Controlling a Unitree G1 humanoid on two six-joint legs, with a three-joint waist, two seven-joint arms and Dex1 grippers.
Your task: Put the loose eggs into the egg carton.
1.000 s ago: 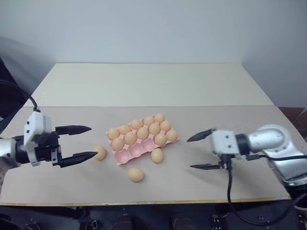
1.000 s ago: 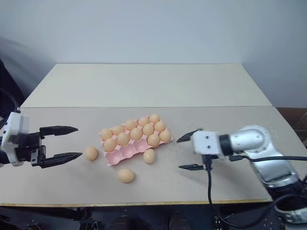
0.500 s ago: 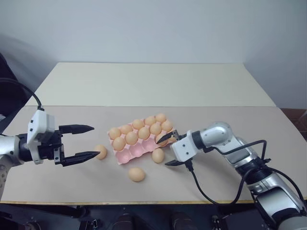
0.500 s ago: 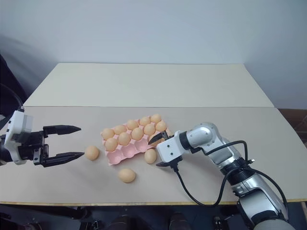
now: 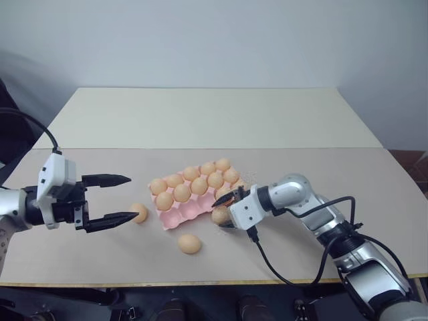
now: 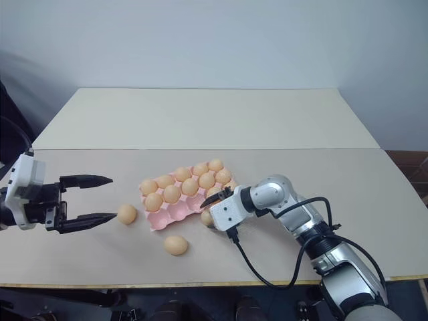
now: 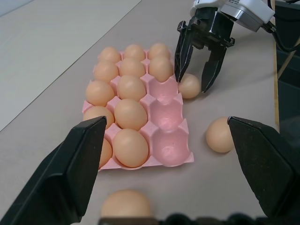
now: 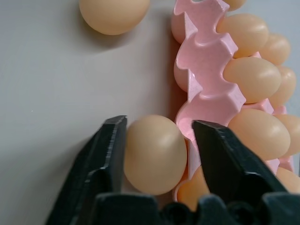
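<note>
On my screens the egg carton (image 5: 194, 197) sits near the middle of the desk (image 5: 281, 167), turned at a slant, with twelve eggs filling its two far rows and the right end of the near row, whose other three cups are bare. Three loose eggs lie on the desk around it: one egg (image 5: 140, 212) just left of the carton, one egg (image 5: 189, 243) nearer to me and well clear of the carton's near edge, and a third egg (image 8: 154, 154) right against the carton's near right corner. My right gripper (image 5: 223, 208) is down at that third egg, its fingers (image 8: 105, 154) partly drawn in around it; in the right wrist view one finger touches the egg's side, while the other sits over the carton's pink rim, and I cannot tell whether that one presses the shell, so I see no firm pinch. My left gripper (image 5: 120, 198) hovers at the left of the desk, fingers spread wide and holding nothing, with the lower fingertip just beside the left egg.
</note>
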